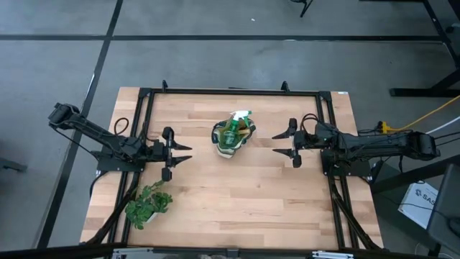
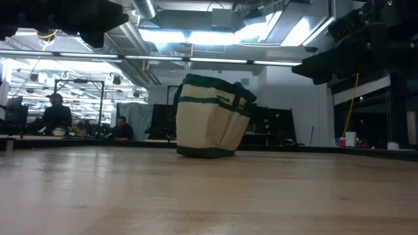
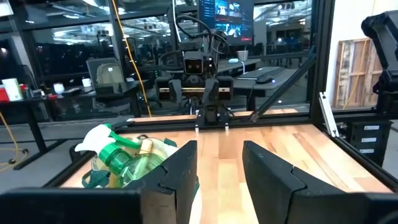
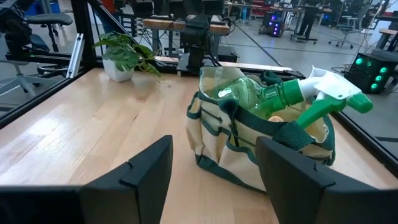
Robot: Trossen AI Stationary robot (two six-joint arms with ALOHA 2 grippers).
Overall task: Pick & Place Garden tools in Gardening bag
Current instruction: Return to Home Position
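The white and green gardening bag point(image 1: 231, 138) stands upright on its base in the middle of the table; it also shows in the low view point(image 2: 212, 116). The translucent green spray bottle point(image 4: 273, 93) sticks out of the bag's open top, its pale trigger head point(image 4: 339, 93) over the rim; it shows in the left wrist view point(image 3: 118, 155) too. The pruning shears are hidden. My left gripper point(image 1: 180, 153) is open and empty left of the bag. My right gripper point(image 1: 284, 144) is open and empty right of the bag.
A leafy green plant sprig in a small white pot point(image 1: 147, 206) stands at the near left, and shows in the right wrist view point(image 4: 124, 56). A black metal frame point(image 1: 230, 91) runs around the table. Bare wood lies near the front edge point(image 1: 251, 208).
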